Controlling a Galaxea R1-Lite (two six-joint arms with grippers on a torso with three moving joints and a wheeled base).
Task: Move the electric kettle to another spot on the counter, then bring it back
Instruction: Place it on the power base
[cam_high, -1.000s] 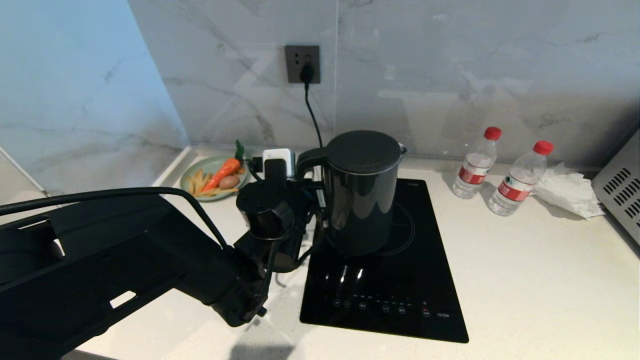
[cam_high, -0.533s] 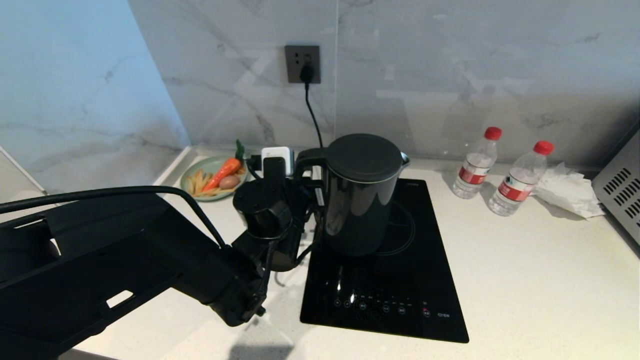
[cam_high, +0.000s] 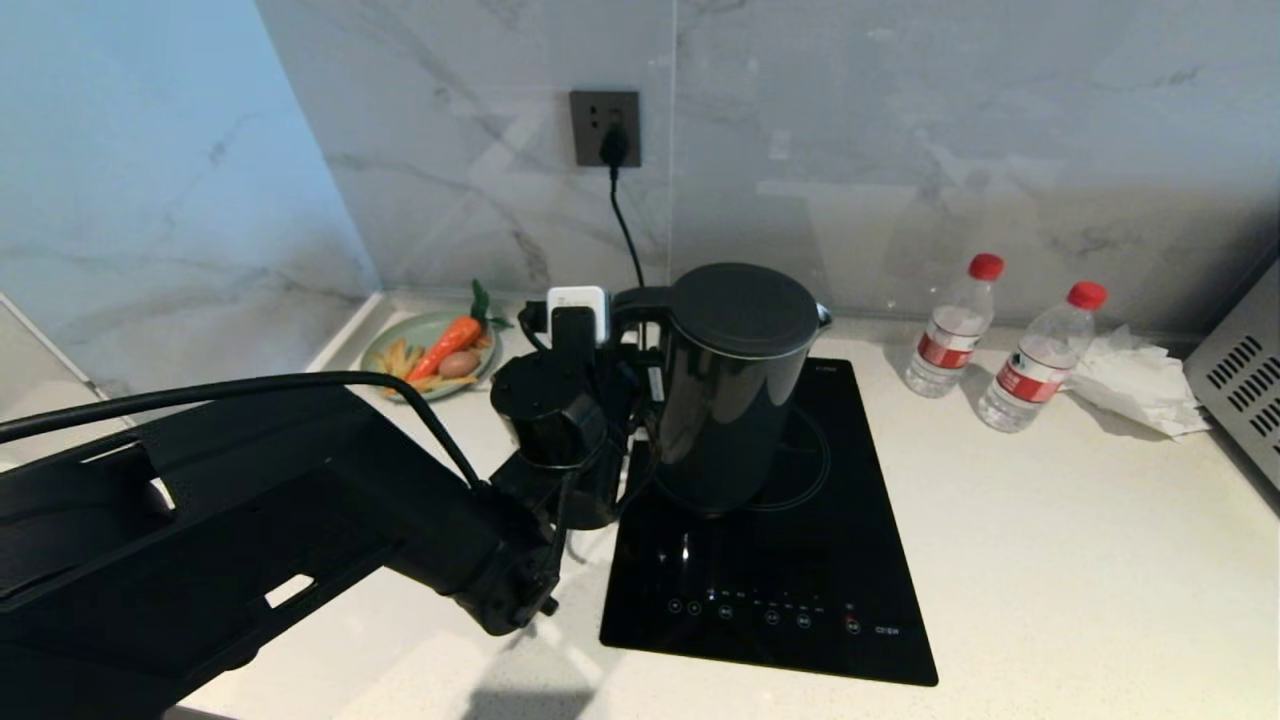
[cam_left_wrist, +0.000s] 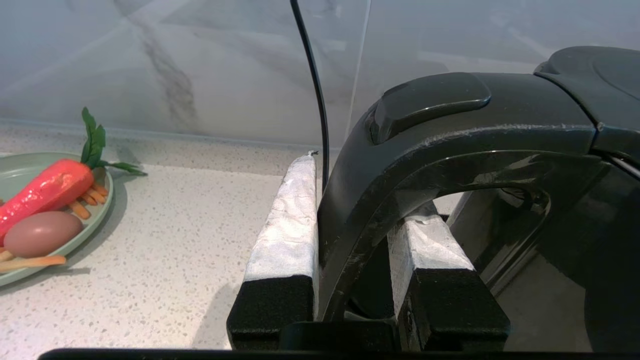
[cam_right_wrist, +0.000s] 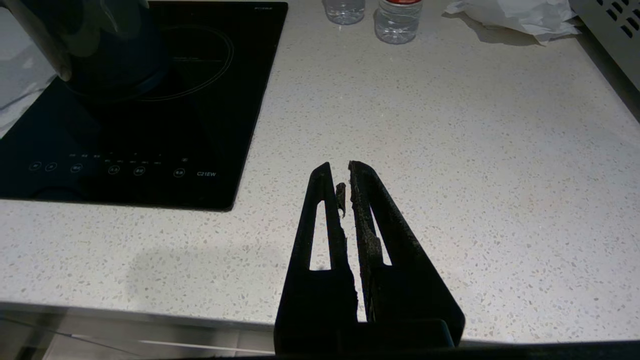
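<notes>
One electric kettle (cam_high: 735, 385) stood over the black cooktop panel (cam_high: 800, 570) set in the counter (cam_high: 1080, 560); whether its base touched the glass could not be told. The left gripper (cam_left_wrist: 350, 235) was clamped on the kettle's loop handle (cam_left_wrist: 450, 145), one padded finger (cam_left_wrist: 290, 220) on each side of the strut. The right gripper (cam_right_wrist: 347, 185) was parked above the bare counter near its front edge, its two fingers drawn nearly together and holding nothing. Two water bottles (cam_high: 950, 325) with red caps stood to the right of the cooktop, beside one crumpled white tissue (cam_high: 1135, 385). One green plate (cam_high: 385, 355) in the left rear corner carried one carrot (cam_high: 450, 345), one egg (cam_high: 458, 364) and some fries. One cord (cam_high: 625, 225) ran down from one wall socket (cam_high: 604, 127).
</notes>
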